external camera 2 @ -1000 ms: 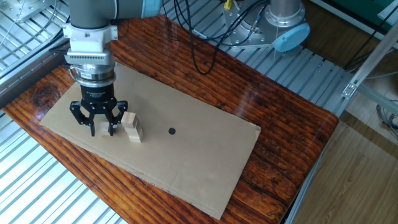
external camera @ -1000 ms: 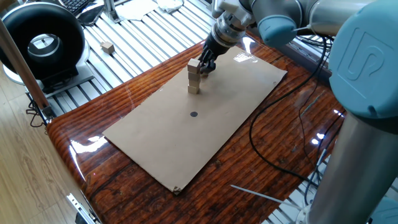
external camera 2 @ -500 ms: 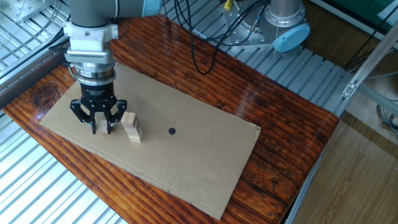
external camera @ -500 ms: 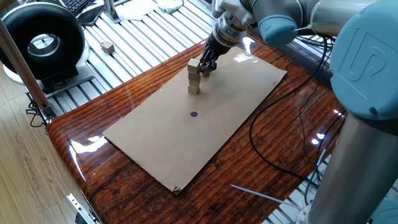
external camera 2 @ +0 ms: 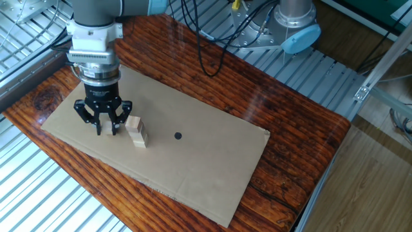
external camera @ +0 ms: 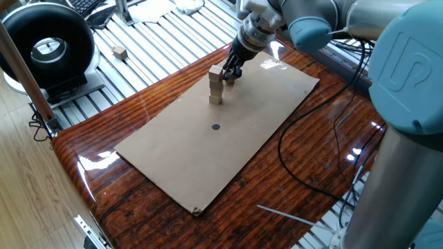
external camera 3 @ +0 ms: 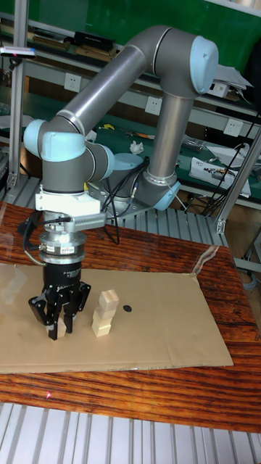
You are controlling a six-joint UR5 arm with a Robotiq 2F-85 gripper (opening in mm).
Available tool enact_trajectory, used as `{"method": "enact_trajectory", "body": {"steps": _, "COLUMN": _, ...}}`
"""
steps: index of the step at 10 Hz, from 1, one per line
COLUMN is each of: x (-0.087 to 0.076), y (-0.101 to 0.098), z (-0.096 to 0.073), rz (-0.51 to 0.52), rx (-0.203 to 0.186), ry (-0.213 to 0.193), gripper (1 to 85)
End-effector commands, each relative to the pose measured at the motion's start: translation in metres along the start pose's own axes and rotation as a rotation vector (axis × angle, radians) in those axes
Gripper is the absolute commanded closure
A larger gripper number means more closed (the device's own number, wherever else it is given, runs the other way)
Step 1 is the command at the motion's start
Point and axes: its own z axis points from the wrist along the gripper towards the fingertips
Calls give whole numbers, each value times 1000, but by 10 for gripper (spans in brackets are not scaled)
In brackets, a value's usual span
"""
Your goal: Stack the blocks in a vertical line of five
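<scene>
A tower of three pale wooden blocks (external camera: 216, 86) (external camera 2: 136, 131) (external camera 3: 105, 313) stands on the cardboard sheet (external camera: 208, 159), a bit crooked at the top. Right beside it, on the side away from the dark spot, my gripper (external camera: 229, 76) (external camera 2: 107, 131) (external camera 3: 61, 330) points down at a slant. Its fingers are shut on another block (external camera 3: 69, 317), which shows only partly between them, close to the cardboard. A further block (external camera: 120, 52) lies off the table on the metal slats at the far left.
A small dark round spot (external camera: 215, 127) (external camera 2: 177, 135) marks the cardboard past the tower. A black round device (external camera: 45, 48) sits beyond the table's left corner. Black cables (external camera: 291, 159) trail over the glossy wood on the right.
The fingers have drawn in from a wider spread onto the block between them, and the gripper has shifted slightly sideways. The tower has not moved.
</scene>
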Motion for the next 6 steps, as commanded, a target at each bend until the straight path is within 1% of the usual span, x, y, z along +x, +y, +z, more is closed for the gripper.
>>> {"method": "enact_trajectory", "body": {"steps": 1, "x": 22, "y": 14, "z": -27, "rz": 76, "rx": -29, "ry": 52, "gripper": 597}}
{"method": "enact_trajectory", "body": {"steps": 2, "x": 27, "y": 16, "z": -35, "rz": 88, "rx": -25, "ry": 69, "gripper": 620}}
{"method": "enact_trajectory", "body": {"steps": 3, "x": 33, "y": 21, "z": -41, "rz": 104, "rx": -31, "ry": 88, "gripper": 630}}
{"method": "enact_trajectory", "body": {"steps": 4, "x": 40, "y": 27, "z": -50, "rz": 114, "rx": -39, "ry": 112, "gripper": 630}}
{"method": "enact_trajectory", "body": {"steps": 6, "x": 48, "y": 40, "z": -68, "rz": 151, "rx": -50, "ry": 145, "gripper": 633}}
